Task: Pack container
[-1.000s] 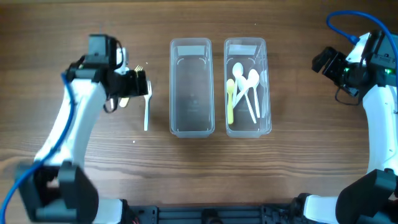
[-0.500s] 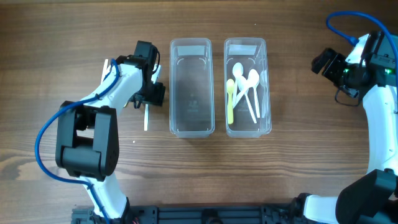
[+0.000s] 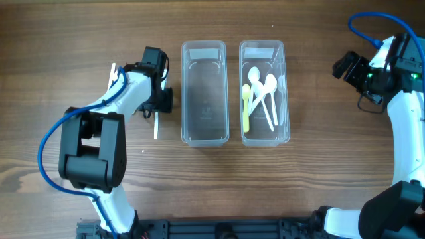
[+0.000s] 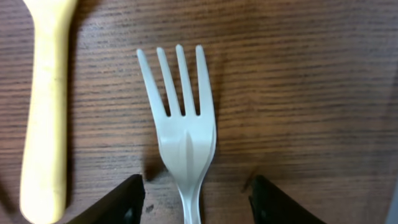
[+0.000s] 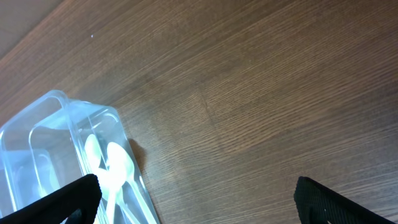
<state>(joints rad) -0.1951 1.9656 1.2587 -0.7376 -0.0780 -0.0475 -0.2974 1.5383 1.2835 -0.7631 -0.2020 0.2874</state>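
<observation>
A white plastic fork (image 4: 183,127) lies flat on the wooden table with its tines pointing away from the wrist camera. My left gripper (image 4: 196,205) is open, with one finger on each side of the fork's neck and a gap on both sides. In the overhead view the left gripper (image 3: 160,99) covers the fork's head, and the fork's handle (image 3: 157,126) sticks out below it. The left clear container (image 3: 204,133) is empty. The right clear container (image 3: 284,99) holds white spoons (image 3: 265,89) and a yellow one. My right gripper (image 3: 346,66) is open and empty.
A yellow utensil handle (image 4: 43,118) lies just left of the fork. A white object (image 3: 113,69) lies behind the left arm. The right wrist view shows the corner of the spoon container (image 5: 56,102) and bare wood between the right gripper's fingers (image 5: 199,199).
My left gripper has moved right and slightly toward the front, coming over the fork's head beside the empty container. The right arm has not moved.
</observation>
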